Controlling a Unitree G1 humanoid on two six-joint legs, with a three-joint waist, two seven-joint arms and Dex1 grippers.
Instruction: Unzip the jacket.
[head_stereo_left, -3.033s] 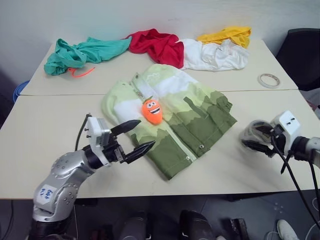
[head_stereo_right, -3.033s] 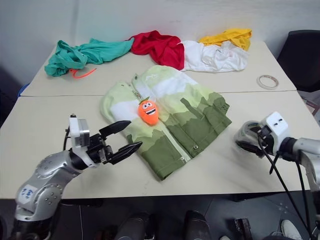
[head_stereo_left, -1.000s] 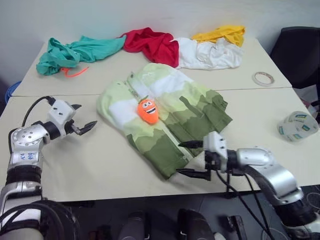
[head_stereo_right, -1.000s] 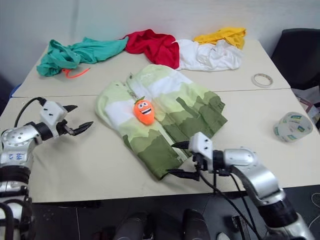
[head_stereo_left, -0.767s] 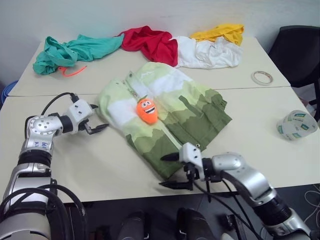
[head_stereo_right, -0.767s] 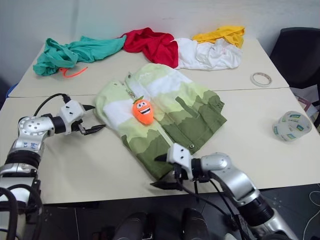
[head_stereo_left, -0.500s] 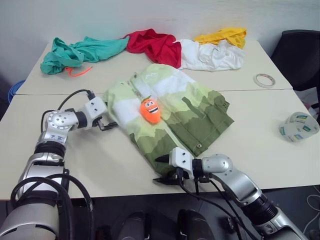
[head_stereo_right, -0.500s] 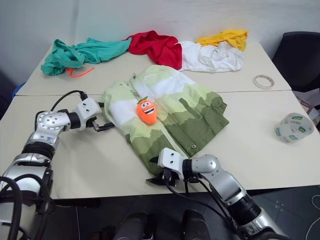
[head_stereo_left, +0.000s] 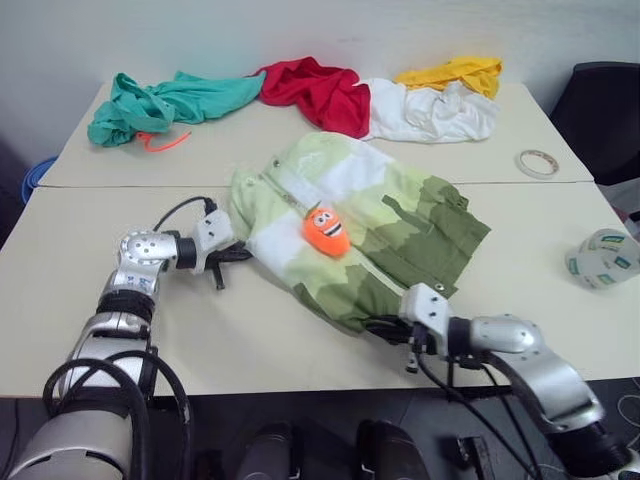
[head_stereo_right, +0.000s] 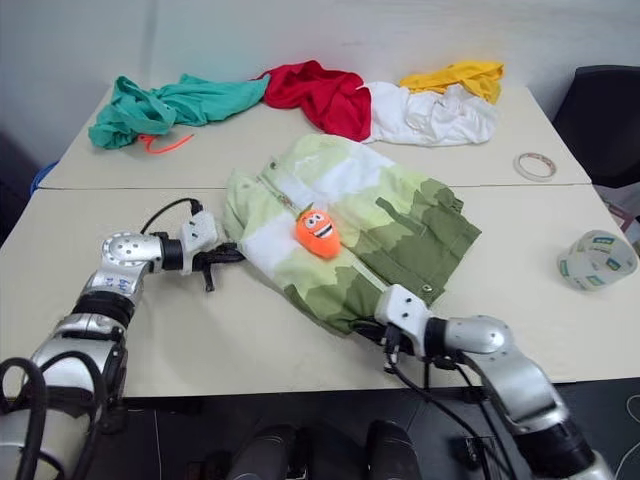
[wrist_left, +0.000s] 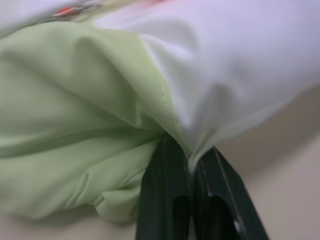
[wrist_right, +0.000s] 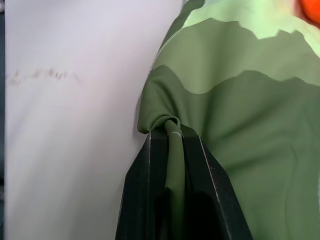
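Two hands are being kept pinched on the jacket (head_stereo_left: 360, 225), one at each end of its long axis. The left hand (head_stereo_left: 232, 256) is being held pressed together on a fold where the pale green and white bands meet, at the upper side edge; from it the garment is stretching away toward the right hand. The right hand (head_stereo_left: 385, 328) is being clamped on a bunched fold of the olive hem, the fabric caught between its fingers (wrist_right: 192, 165), and the jacket is lying beyond it toward the left hand. The zipper line is running beyond the two grips, with the orange plush pull (head_stereo_left: 326, 231) lying about midway, near neither hand. The jacket is being kept flat on the tabletop (head_stereo_left: 250, 330), zipped shut, banded pale green, white and olive.
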